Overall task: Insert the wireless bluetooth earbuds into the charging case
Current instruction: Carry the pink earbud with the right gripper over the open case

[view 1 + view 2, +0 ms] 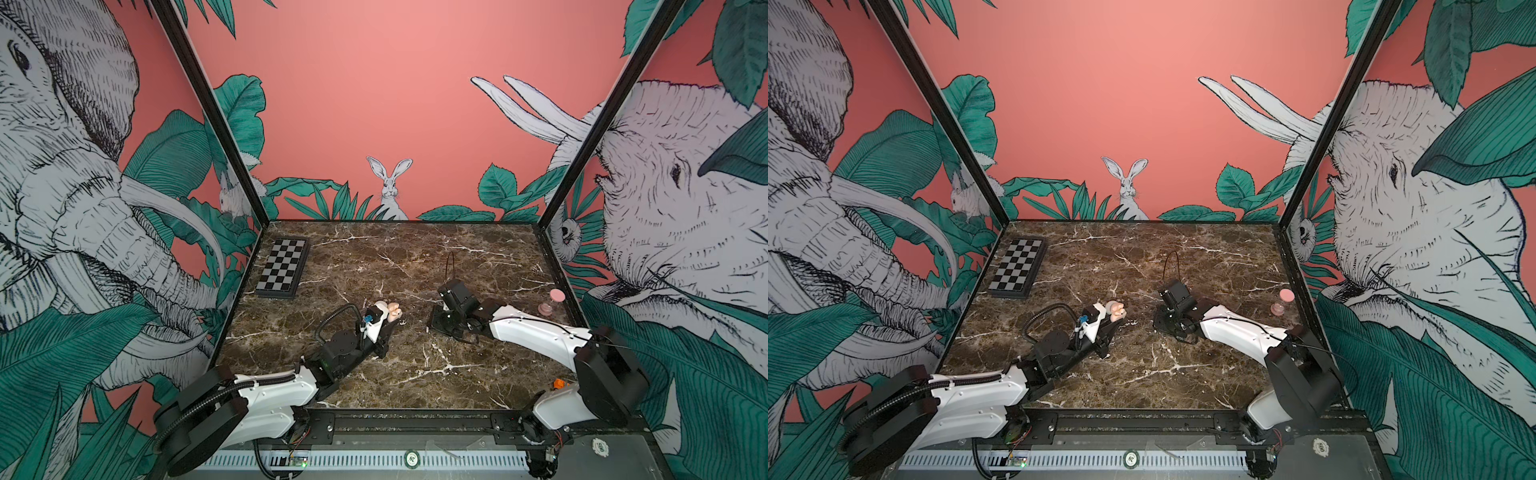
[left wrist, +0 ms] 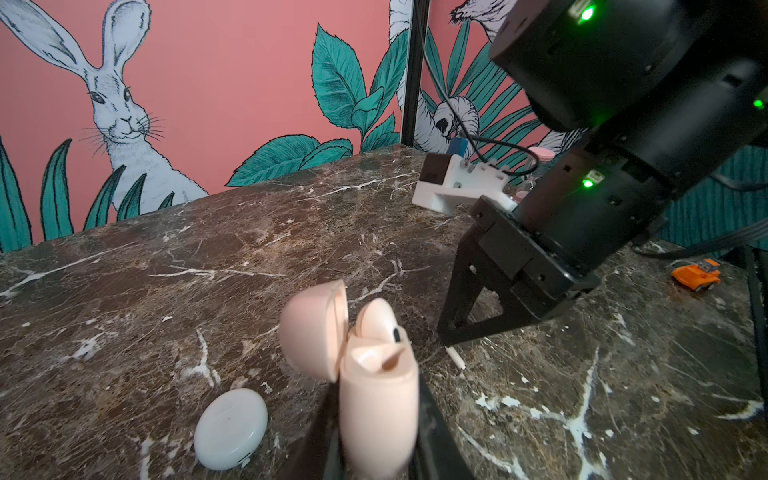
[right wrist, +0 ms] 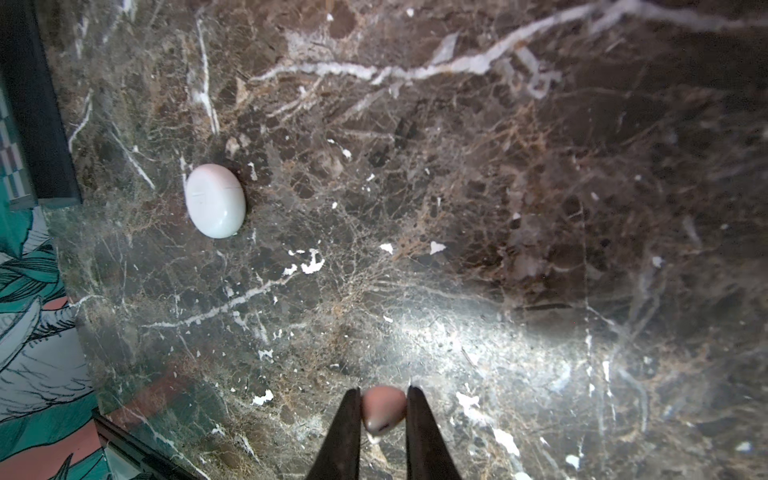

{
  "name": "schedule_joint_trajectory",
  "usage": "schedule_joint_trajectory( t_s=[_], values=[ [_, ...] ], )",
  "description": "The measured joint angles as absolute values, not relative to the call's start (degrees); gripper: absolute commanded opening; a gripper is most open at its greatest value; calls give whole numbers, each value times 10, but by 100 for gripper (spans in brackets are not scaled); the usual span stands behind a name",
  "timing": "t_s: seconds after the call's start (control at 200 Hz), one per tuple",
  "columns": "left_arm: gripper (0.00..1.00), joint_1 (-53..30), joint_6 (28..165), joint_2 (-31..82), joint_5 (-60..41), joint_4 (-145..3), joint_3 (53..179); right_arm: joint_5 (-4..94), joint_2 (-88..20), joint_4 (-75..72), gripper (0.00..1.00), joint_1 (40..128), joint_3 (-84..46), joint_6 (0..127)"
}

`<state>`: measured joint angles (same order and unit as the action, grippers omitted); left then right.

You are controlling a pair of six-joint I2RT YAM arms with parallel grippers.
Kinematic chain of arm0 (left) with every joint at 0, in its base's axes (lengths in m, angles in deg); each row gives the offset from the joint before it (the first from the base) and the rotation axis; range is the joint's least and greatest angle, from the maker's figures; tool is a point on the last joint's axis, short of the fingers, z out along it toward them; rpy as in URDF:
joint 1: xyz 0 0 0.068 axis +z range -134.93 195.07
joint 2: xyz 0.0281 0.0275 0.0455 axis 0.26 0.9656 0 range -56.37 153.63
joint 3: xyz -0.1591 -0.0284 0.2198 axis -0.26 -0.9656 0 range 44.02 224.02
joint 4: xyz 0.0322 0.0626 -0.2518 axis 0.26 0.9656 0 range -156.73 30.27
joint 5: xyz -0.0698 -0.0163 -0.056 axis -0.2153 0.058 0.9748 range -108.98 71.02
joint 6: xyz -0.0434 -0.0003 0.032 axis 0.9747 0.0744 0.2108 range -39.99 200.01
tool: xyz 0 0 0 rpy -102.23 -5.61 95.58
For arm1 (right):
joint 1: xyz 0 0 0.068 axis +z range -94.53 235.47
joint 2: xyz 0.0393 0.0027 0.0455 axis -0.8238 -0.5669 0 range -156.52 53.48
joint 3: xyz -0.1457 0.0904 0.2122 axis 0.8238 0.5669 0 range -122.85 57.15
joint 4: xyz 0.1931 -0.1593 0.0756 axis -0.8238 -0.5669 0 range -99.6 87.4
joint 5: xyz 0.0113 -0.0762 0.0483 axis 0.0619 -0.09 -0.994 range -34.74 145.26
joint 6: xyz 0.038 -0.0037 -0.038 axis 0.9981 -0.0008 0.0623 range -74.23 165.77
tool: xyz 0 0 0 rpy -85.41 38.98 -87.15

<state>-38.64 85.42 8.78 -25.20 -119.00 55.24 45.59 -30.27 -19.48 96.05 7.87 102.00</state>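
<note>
Nearest the front edge, an orange toy car (image 1: pixel 559 383) sits on the marble table (image 1: pixel 415 374) beside the right arm's base. Further in, the left gripper (image 2: pixel 376 453) is clamped round the pink charging case (image 2: pixel 378 399), its lid (image 2: pixel 311 328) swung open and one earbud (image 2: pixel 374 320) seated inside. Just beside it the right gripper (image 3: pixel 383 392), tip down at the tabletop, pinches the second earbud (image 3: pixel 383 409), and a white round case (image 3: pixel 215 200) lies close by. Beyond, a small pink object (image 1: pixel 550 303) stands by the right wall and a chessboard (image 1: pixel 284 268) lies far left, both well apart from the grippers.
</note>
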Motion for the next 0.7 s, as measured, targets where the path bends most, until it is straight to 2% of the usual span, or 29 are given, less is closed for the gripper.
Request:
schedule_joint_trajectory(
  t_s=[0.7],
  values=[
    [0,-386,875,116,-225,-1222,552,462,-179,-163,18,961,93,984]
  ],
)
